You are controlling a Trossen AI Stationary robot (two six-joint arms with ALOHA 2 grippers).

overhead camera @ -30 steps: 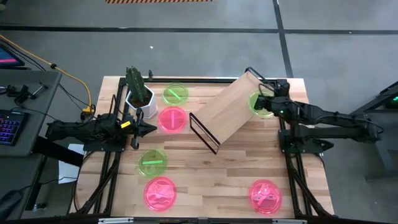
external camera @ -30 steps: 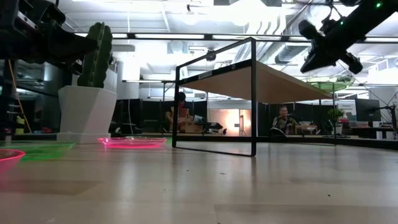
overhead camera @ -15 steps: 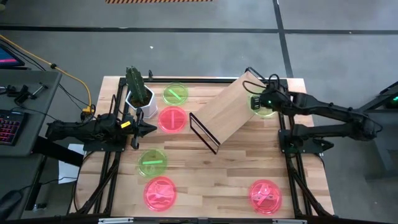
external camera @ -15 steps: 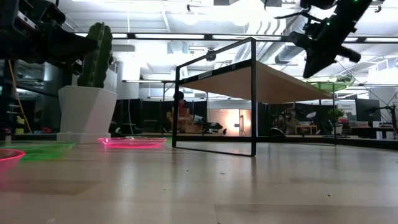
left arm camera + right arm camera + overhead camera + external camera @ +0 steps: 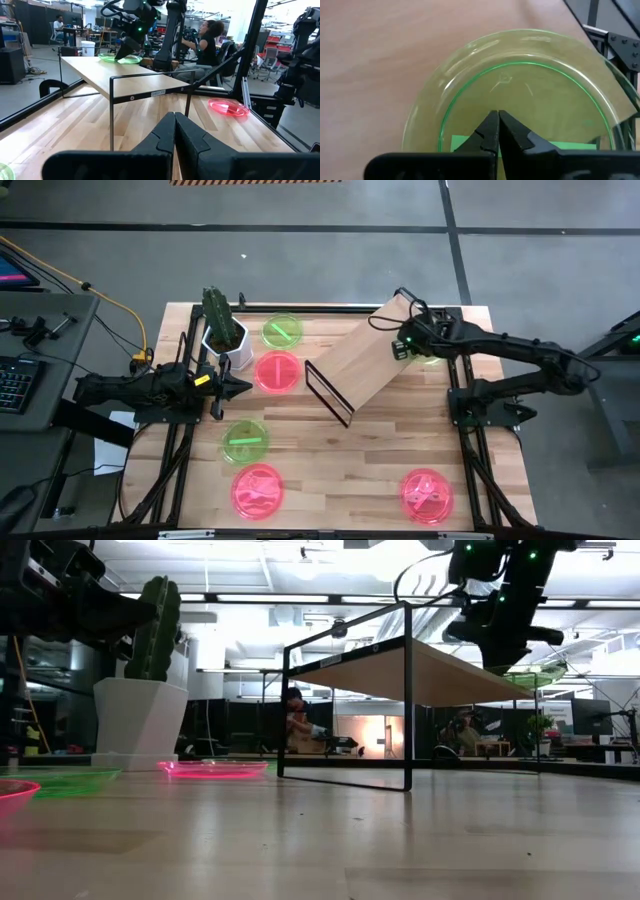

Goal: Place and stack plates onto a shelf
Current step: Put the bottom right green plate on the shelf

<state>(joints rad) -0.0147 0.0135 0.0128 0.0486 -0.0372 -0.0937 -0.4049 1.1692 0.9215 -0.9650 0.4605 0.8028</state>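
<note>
My right gripper (image 5: 498,120) is shut and points down at the inside of a neon green plate (image 5: 530,85). That plate lies flat on the far right corner of the plywood shelf (image 5: 365,360), with part of its rim past the board's edge. The left wrist view shows this plate (image 5: 120,59) from across the table. My left gripper (image 5: 174,122) is shut and waits above the table's left side (image 5: 243,387). On the tabletop lie two more green plates (image 5: 282,332) (image 5: 245,442) and three pink ones (image 5: 277,371) (image 5: 258,490) (image 5: 427,492). My right gripper's shut fingertips (image 5: 492,125) come from above, slanting, over the green plate's inner floor (image 5: 520,100). I cannot tell whether they touch it. The plate rests on the shelf board, not lifted.
A white pot with a cactus (image 5: 222,330) stands at the far left by the plates. The shelf's black wire frame (image 5: 407,700) stands on the table's middle. People sit in the room beyond the table (image 5: 297,720). Bare tabletop lies near the front centre (image 5: 340,480).
My right gripper has moved a little lower over the green plate, and its wrist has tipped further downward. The green plate has stayed where it was on the shelf.
</note>
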